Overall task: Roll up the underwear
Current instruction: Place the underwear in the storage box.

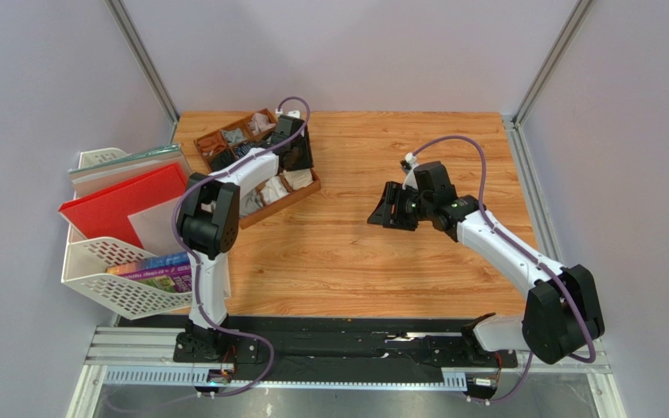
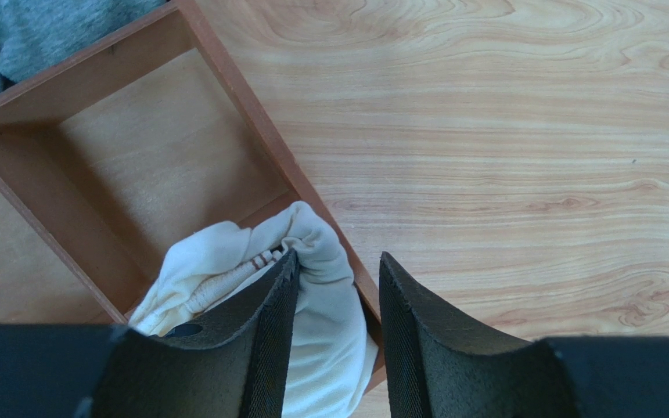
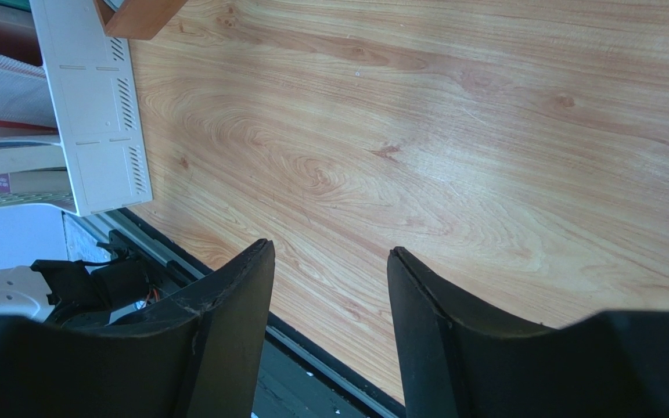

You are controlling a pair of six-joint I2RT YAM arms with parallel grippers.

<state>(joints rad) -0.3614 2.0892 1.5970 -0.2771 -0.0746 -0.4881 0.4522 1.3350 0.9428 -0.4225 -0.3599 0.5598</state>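
Observation:
The white underwear (image 2: 325, 335) lies bunched in a corner compartment of the wooden tray (image 2: 244, 109), draped against its wall, with a ribbed band with red marks showing. My left gripper (image 2: 339, 256) straddles that wall, jaws apart. Its left finger (image 2: 264, 322) presses into the cloth and the right finger (image 2: 425, 331) stands over the table, a narrow gap from the cloth. From above, the left gripper (image 1: 295, 157) is over the tray's near-right part, beside pale cloth (image 1: 298, 178). My right gripper (image 1: 384, 212) hovers open over bare table, also seen open in its wrist view (image 3: 330, 247).
The tray (image 1: 210, 137) holds small rolled grey, brown and dark garments in its other compartments; a grey one (image 2: 24, 35) shows at top left. A white file rack (image 1: 107, 283) with a red folder (image 1: 120, 205) and books stands left of the table.

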